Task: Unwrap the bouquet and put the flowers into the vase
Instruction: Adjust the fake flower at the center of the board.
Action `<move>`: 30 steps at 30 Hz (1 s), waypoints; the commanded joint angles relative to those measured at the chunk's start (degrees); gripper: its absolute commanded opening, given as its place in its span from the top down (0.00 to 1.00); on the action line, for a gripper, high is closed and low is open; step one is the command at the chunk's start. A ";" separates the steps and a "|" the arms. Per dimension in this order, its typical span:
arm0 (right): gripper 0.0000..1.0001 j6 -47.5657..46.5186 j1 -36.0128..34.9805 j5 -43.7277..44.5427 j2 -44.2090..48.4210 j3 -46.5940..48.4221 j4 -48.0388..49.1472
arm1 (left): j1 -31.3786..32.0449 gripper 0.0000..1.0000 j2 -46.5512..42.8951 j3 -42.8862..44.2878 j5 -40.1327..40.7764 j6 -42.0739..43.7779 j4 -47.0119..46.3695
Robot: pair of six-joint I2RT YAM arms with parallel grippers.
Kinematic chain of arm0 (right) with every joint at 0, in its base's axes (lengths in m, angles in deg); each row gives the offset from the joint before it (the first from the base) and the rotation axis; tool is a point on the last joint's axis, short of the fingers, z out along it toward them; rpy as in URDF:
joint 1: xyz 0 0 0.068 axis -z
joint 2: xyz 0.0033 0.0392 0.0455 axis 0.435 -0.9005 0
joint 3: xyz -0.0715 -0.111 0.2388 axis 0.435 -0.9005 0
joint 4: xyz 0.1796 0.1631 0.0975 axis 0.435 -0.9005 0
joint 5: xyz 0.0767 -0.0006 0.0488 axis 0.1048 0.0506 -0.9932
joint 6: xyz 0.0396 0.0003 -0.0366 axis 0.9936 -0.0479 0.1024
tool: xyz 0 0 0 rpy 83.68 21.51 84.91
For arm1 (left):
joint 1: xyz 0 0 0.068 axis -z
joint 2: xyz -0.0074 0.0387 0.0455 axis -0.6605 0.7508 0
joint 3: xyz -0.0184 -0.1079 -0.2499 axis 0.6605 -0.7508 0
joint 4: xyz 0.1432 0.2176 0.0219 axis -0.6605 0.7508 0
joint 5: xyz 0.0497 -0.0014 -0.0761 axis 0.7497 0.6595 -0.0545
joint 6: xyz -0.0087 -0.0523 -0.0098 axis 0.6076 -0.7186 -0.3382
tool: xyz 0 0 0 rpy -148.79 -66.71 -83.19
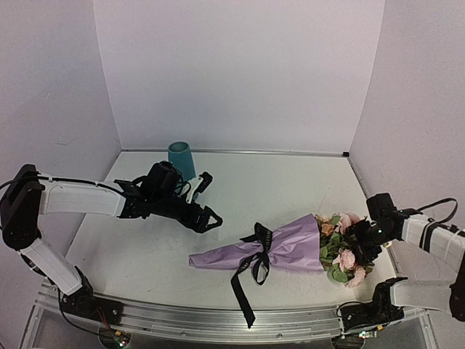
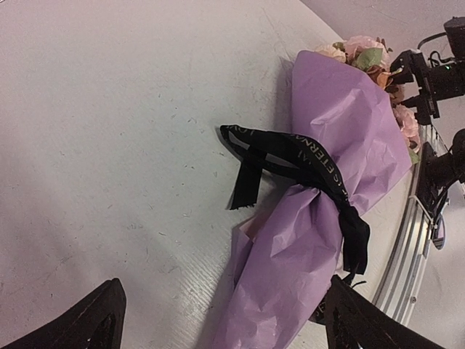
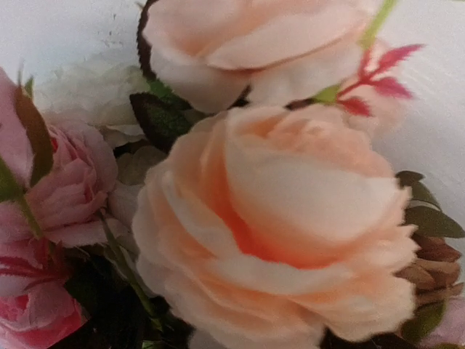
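Now, lilac-pink paper cone bouquet of pink, cream & rust roses (image 1: 290, 247) lies flat on white tabletop (image 1: 254, 185), black ribbon (image 1: 258, 265) tied round it. L tool (image 1: 211, 201) hangs wide open, empty, near cone's narrow end. R tool (image 1: 361, 243) at rose heads, grip can't be told. Tall teal-blue vase (image 1: 182, 160) upright at back.

White arm shells (image 1: 80, 198), black joints (image 1: 20, 203), black left end effector (image 1: 209, 200), black right end effector (image 1: 361, 246), looping black cables (image 1: 436, 203)

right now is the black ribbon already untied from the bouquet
No, the left wrist view shows the black ribbon knotted tightly around the waist of the bouquet, with its loose ends trailing off.
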 commanded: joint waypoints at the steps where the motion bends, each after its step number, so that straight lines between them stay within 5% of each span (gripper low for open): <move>1: 0.20 -5.81 0.21 -5.24 -8.98 5.56 7.07 | 0.30 0.03 -0.95 0.32 1.11 1.59 -1.86; 7: 0.20 -13.10 -0.45 -10.69 -26.23 18.99 12.97 | 0.21 0.03 -1.44 0.17 3.19 1.79 -1.88; 16: 0.16 -23.10 -5.57 -17.92 -52.02 51.07 11.94 | 0.21 0.03 -2.49 -1.77 6.47 -1.03 -2.37; 21: 0.02 -28.08 -5.18 -12.86 -50.81 54.98 8.24 | 0.21 0.03 -2.34 -1.83 7.31 -2.47 -2.38; 30: 0.02 -36.66 -4.07 -6.38 -38.95 48.61 4.66 | 0.22 0.03 -1.59 -2.11 7.48 -5.20 -4.76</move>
